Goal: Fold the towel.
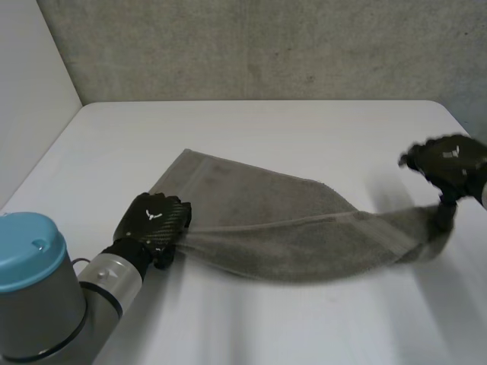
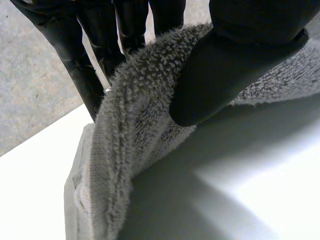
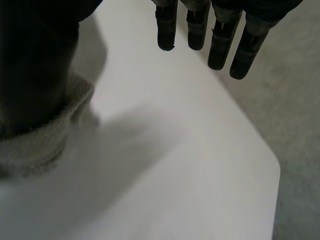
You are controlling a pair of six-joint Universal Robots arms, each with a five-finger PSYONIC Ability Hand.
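Nearest, lower left of the head view: left arm (image 1: 46,281), grey with a light-blue cap, reaching up and right. At its end, left robot hand (image 1: 152,222), closed on the towel (image 1: 259,220) at that cloth's left end. Seen in the left wrist view as a pinch: thumb (image 2: 225,70) pressed onto the looped grey pile from one side, fingers (image 2: 85,55) behind the fold on the other, cloth bunched and clear of the surface (image 1: 304,129) just there.

Across the middle of the frame, towel stretched left to right. One flat flap on the white surface, its corner pointing toward the upper left; the rest gathered into a narrowing band toward the right edge.

At the right edge, band sloping up off the surface to the right robot hand (image 1: 449,161), raised above the surface. Open, by the right wrist view: fingers (image 3: 200,30) straight and well apart from the thumb (image 3: 35,60), towel's end bunched round the thumb alone, hooked rather than pinched.

Farthest, along the top: rough grey wall (image 1: 266,46) behind the surface's back edge.
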